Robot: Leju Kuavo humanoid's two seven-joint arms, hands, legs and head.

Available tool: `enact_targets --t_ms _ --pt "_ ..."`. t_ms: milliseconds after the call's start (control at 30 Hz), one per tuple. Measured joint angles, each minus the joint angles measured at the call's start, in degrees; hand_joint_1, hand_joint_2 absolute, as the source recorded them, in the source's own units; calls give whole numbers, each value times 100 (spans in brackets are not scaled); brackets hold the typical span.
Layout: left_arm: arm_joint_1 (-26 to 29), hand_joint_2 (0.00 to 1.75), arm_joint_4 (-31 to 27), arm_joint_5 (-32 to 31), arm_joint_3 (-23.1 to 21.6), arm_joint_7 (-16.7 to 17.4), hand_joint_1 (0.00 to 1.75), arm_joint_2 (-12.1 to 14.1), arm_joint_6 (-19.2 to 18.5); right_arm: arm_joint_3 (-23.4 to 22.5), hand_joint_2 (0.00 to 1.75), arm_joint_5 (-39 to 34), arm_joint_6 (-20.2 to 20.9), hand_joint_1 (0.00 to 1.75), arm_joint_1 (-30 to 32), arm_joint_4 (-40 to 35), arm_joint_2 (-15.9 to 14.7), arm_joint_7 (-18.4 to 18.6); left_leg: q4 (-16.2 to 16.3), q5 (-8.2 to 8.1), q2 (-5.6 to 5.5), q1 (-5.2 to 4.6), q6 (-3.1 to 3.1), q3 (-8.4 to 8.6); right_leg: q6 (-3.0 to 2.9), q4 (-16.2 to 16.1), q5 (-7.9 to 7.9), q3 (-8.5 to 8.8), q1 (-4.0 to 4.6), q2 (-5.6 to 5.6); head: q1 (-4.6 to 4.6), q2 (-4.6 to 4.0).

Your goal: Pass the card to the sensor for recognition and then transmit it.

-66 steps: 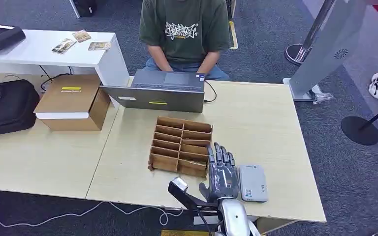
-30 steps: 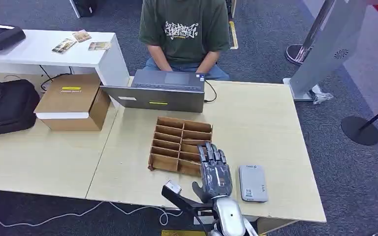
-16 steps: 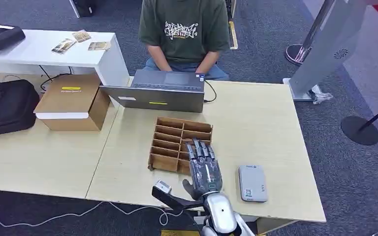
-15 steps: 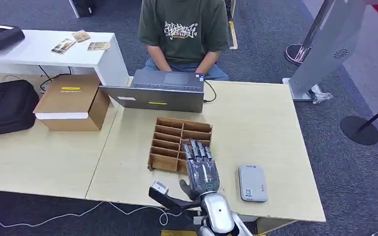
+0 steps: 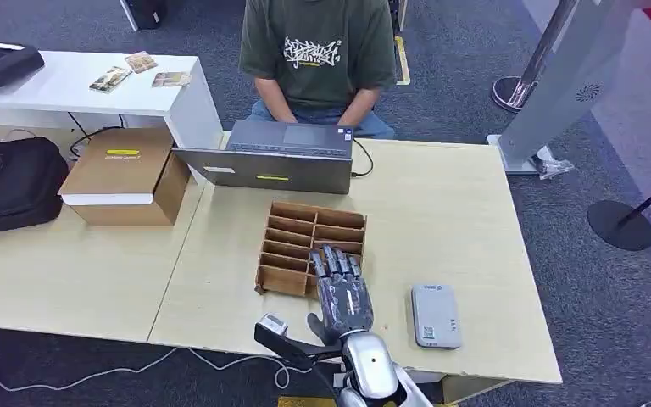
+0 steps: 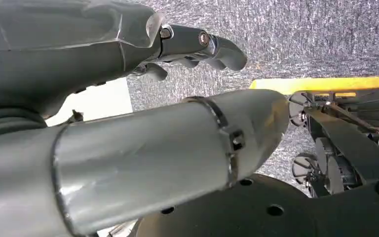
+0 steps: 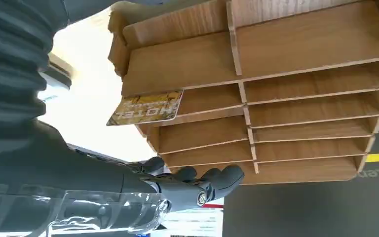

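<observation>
The right hand [image 5: 343, 292] hovers flat, fingers extended and empty, above the wooden organizer [image 5: 308, 250] holding a card [image 7: 145, 108].

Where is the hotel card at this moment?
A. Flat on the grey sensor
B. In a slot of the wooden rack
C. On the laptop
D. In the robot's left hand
B: the right wrist view shows the yellow hotel card sitting in a slot of the wooden rack, with the right hand close to the rack and the grey sensor bare.
</observation>
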Motion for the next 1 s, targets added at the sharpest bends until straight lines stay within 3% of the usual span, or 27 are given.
enact_targets --t_ms 267,367,467,1000 --pt "2 0 0 31 0 -2 0 0 -2 -4 175 156 20 0 6 -33 0 208 0 0 1 0 0 1 0 0 0 -1 0 1 -2 0" --pt "5 0 0 35 0 -42 0 0 -2 42 175 365 15 0 5 -81 -39 737 0 0 2 0 0 1 0 0 0 -1 0 1 -2 0" --pt "6 0 0 35 0 -70 0 0 2 118 175 415 9 0 17 -151 -72 892 0 0 3 0 0 2 0 0 0 -1 0 2 -2 0" --pt "20 0 0 35 0 -72 0 0 11 122 175 415 155 0 115 -426 -120 831 0 0 3 0 0 2 0 0 0 -2 0 2 -2 0"
